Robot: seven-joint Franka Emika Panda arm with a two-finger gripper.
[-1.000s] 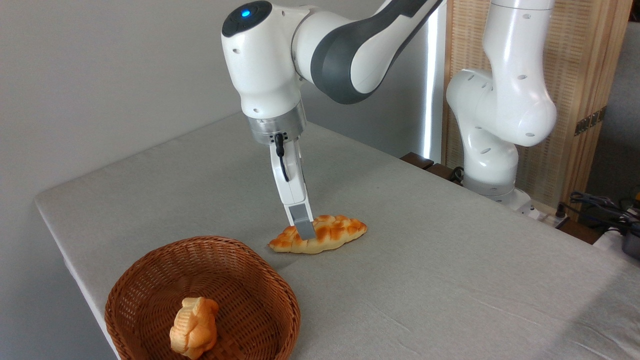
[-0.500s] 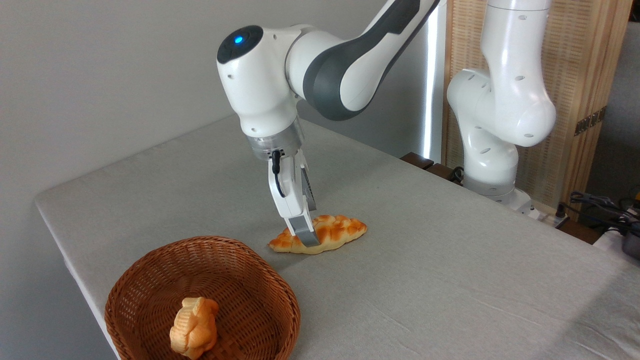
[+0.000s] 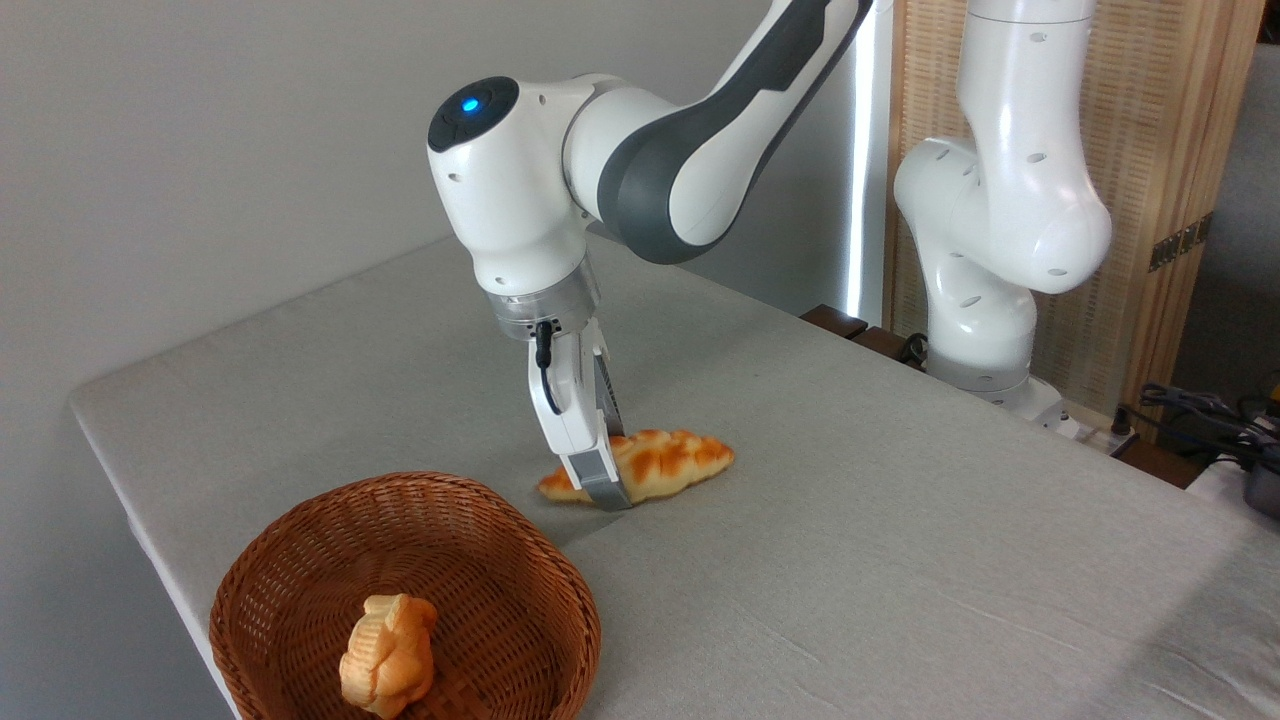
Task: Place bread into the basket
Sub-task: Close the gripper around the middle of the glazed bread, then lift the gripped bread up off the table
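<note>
Fingers (image 3: pixel 604 490) of the white arm straddle the long pale-yellow braided bread (image 3: pixel 660 464) on the grey counter (image 3: pixel 900 520), hiding its middle; whether they grip cannot be told. Round reddish-brown wicker basket (image 3: pixel 560 585), cut off below, holds a small knotted pastry (image 3: pixel 388 656).

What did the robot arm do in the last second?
The gripper came down and a little left, until its fingers straddle the bread at table level. The bread has not moved or lifted. The basket and the small pastry stayed put.

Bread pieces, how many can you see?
2. The long braided yellow-orange loaf lies on the grey table under the end effector; the small knotted pale-orange pastry sits inside the round brown wicker basket.
</note>
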